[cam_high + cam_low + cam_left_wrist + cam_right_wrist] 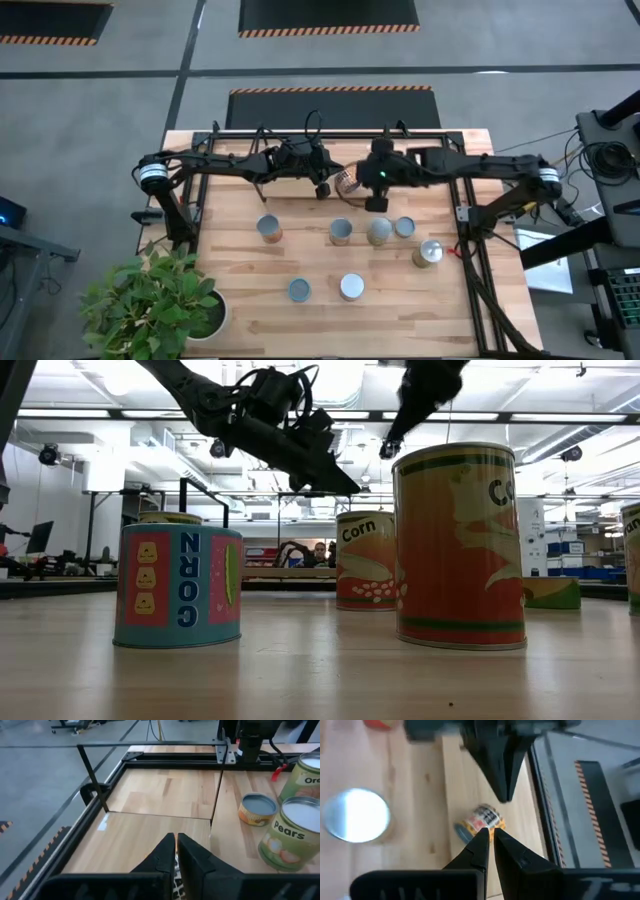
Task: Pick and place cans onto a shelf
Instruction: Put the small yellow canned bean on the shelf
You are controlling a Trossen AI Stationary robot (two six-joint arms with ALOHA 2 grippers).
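Both grippers hung with fingers closed and empty: the right gripper (pixel 490 836) directly above a tipped can (pixel 481 822) on the shelf (pixel 150 795), apparently for righting or regripping, the left gripper (pixel 176 845) just beyond. Other cans read "CORN" (pixel 177 587), "Corn" (pixel 365 560) and "Pears" (pixel 291 832).

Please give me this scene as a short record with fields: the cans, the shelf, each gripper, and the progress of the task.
cans: seven upright on the table, for example one and one; an eighth can lies on its side
shelf: rod rack over a wooden board; one can on the board, lying on its side
left gripper: above the far part of the table, fingers shut, holding nothing
right gripper: beside the lying can, fingers shut, holding nothing
progress: one can on the shelf, lying on its side
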